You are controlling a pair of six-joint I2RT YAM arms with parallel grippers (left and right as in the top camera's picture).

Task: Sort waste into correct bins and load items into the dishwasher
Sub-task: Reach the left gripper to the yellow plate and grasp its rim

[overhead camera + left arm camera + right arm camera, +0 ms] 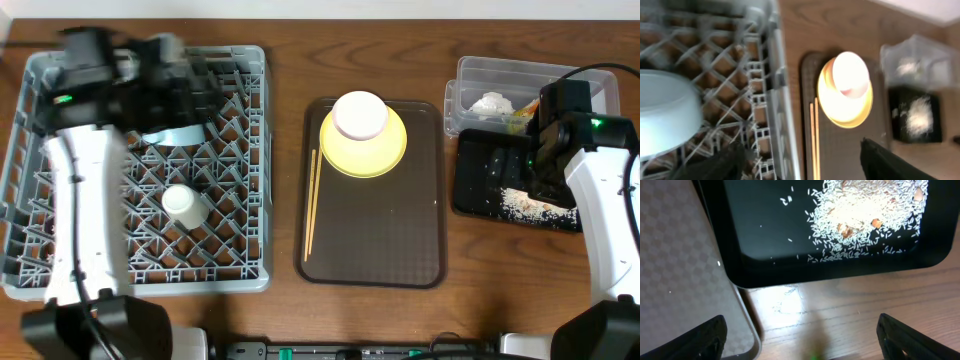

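The grey dish rack [60,265] holds a light blue bowl [178,134] and a small white cup [183,203]. My left gripper [185,80] is open and empty above the rack's far right part; in its wrist view [802,160] the blue bowl [665,115] lies at the left. The yellow plate [375,155] carries the pinkish-white bowl [360,115]; chopsticks [311,200] lie beside it. The clear tub [480,72] holds the white tissue [492,103] and the wrapper [518,120]. My right gripper [520,165] is open and empty over the black tray [475,185], which holds rice scraps [530,205] [865,210].
The plate, bowl and chopsticks sit on a brown serving tray [400,240] mid-table; its corner shows in the right wrist view [685,280]. Bare wood [840,310] lies between it and the black tray [755,240]. The left wrist view is blurred.
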